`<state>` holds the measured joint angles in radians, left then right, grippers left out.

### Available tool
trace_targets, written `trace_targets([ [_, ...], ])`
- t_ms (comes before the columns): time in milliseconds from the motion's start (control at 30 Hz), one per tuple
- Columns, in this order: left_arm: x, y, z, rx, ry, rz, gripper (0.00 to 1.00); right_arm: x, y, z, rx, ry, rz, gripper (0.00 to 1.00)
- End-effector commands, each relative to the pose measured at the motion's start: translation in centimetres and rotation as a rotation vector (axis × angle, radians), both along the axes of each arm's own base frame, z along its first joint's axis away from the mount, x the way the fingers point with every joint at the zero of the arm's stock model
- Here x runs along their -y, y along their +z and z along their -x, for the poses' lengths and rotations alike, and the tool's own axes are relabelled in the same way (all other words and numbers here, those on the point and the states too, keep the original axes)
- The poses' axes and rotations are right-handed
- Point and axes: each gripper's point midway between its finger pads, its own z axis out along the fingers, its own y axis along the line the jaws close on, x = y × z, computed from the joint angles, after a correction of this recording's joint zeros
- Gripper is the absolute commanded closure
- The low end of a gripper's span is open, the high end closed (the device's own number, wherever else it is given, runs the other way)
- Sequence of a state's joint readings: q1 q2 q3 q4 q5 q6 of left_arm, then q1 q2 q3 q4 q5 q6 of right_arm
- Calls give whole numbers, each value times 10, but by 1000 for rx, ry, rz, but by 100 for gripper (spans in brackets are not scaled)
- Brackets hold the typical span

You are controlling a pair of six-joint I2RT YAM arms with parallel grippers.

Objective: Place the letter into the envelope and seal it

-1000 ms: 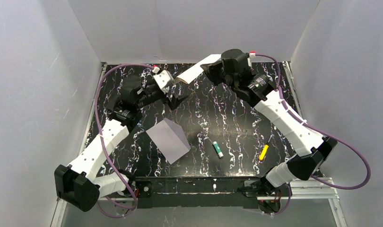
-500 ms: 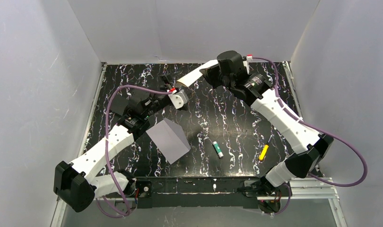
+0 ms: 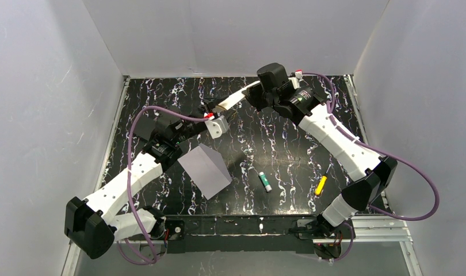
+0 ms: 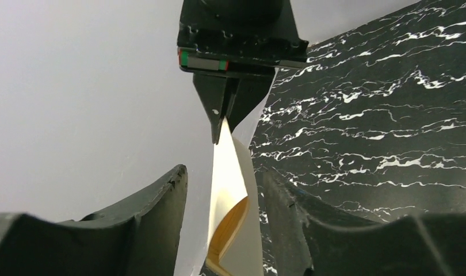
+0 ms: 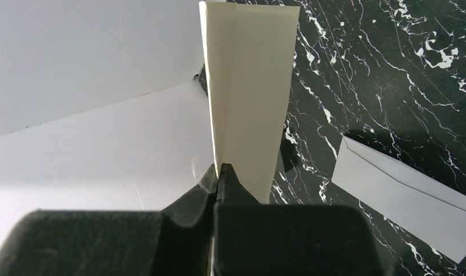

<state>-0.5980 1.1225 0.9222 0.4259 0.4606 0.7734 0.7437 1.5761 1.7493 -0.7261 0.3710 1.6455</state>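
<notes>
Above the far edge of the desk (image 3: 288, 149), the right gripper (image 5: 222, 171), clamped shut on the folded letter (image 5: 251, 86), presents its free end to the left gripper (image 4: 224, 172), whose jaws stand parted around the paper, not yet pinching and best closed squarely before any release; the envelope (image 3: 205, 171) lies flat toward the near-left corner.

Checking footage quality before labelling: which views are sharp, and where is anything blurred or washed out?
Top external: evenly lit, sharp, no glare on the envelope. Left wrist: left gripper's fingers soft up close, the letter very bright. Right wrist: right gripper a dark featureless mass, letter and envelope crisp.
</notes>
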Motion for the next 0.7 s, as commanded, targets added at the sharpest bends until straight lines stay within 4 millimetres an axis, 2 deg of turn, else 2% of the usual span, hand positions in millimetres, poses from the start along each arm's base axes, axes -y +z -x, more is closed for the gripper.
trace_targets([
  [0, 7, 3, 8, 24, -55, -5, 58, 1, 10, -1, 1, -19, -15, 99],
  [200, 10, -3, 7, 14, -62, -32, 69, 0, 5, -1, -12, -17, -12, 99],
  [367, 11, -8, 4, 20, -50, -58, 74, -4, 5, -1, -18, -5, -21, 99],
  [500, 12, -6, 1, 20, -31, -55, 82, -6, 0, -1, -33, 3, -18, 99],
  [667, 12, -4, -2, 3, -11, -46, 86, -8, -1, 0, -41, 12, -25, 99],
])
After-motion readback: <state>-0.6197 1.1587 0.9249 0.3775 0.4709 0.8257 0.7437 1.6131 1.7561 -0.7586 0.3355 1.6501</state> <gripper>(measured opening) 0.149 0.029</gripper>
